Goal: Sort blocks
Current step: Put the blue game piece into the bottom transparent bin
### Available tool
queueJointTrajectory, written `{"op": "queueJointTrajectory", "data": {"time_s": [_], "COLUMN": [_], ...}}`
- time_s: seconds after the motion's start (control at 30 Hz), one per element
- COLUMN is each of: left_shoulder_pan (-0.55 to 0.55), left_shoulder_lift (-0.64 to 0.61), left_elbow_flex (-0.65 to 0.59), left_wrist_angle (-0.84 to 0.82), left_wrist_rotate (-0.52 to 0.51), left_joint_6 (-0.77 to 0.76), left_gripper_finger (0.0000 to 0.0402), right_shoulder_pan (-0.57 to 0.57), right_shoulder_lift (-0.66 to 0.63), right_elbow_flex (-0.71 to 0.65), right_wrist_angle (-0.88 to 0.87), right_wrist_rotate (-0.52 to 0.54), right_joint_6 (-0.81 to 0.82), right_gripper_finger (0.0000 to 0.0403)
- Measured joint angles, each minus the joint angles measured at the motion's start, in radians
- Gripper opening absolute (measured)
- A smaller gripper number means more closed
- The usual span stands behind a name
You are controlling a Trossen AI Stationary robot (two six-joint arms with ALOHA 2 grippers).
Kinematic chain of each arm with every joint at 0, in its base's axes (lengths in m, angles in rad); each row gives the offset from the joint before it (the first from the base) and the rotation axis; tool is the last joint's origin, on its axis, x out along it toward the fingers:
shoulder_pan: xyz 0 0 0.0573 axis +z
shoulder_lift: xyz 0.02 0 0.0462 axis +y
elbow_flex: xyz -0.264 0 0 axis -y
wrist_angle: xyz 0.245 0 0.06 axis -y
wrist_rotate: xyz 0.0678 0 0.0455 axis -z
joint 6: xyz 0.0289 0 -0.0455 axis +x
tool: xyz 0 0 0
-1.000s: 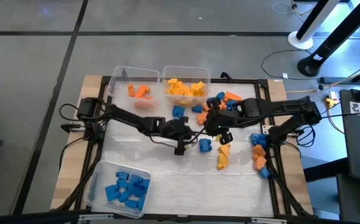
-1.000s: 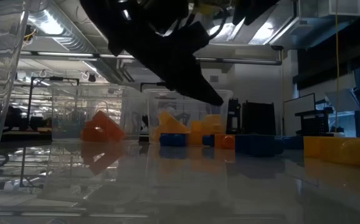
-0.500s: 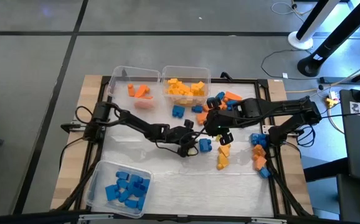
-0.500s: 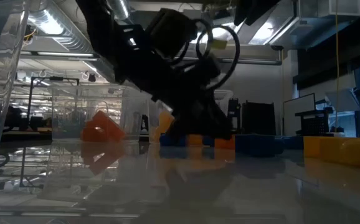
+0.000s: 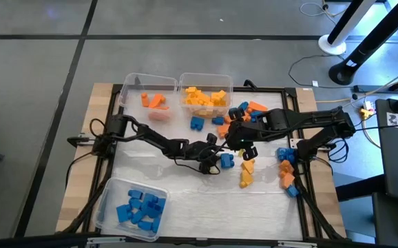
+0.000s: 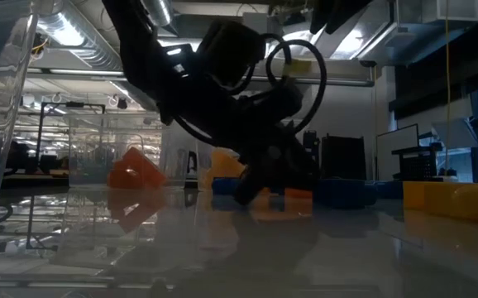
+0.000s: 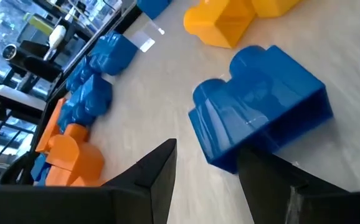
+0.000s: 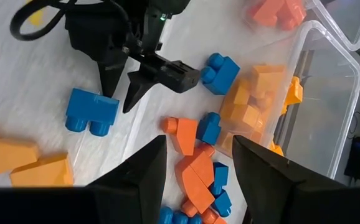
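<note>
A small blue plastic interlocking brick (image 5: 226, 160) lies on the pale table (image 5: 185, 189) just right of the high view's centre. The left hand (image 5: 216, 162) sits low beside it, its 2 dark fingers (image 7: 152, 180) spread apart with nothing between them; in the left wrist view the brick (image 7: 258, 115) lies just ahead of the fingertips, not gripped.

The right hand (image 5: 239, 140) hovers just above and right of that brick in the high view, its fingers parted and empty.

Around it, loose blue, orange and yellow bricks (image 5: 244, 117) cluster right of centre, with 2 yellow bricks (image 5: 246, 173) below them and a further mixed group (image 5: 286, 169) near the table's right edge.

At the upper middle of the high view stand 2 clear plastic rectangular bins side by side: one with orange bricks (image 5: 151, 86) and one with yellow bricks (image 5: 204, 84). A 3rd clear bin (image 5: 131, 205) at the lower left holds blue bricks.
</note>
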Motion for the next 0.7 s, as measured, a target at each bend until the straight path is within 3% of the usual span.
{"op": "queueJointTrajectory", "data": {"time_s": [0.23, 0.53, 0.7], "left_shoulder_pan": [0.012, 0.016, 0.017], "left_shoulder_lift": [0.003, 0.101, 0.147], "left_elbow_flex": [0.03, 0.135, 0.202], "left_wrist_angle": [-0.004, 0.01, 0.006], "left_wrist_rotate": [0.01, 0.074, 0.154], "left_joint_6": [0.021, 0.103, 0.114], "left_gripper_finger": [0.0155, 0.0155, 0.0154], "right_shoulder_pan": [0.0, 0.0, 0.0], "right_shoulder_lift": [0.0, 0.0, 0.0], "right_elbow_flex": [0.0, 0.0, 0.0], "right_wrist_angle": [0.004, 0.006, 0.004], "right_wrist_rotate": [0.001, -0.008, -0.008], "right_joint_6": [-0.003, -0.001, -0.001], "right_gripper_finger": [0.0182, 0.0182, 0.0182]}}
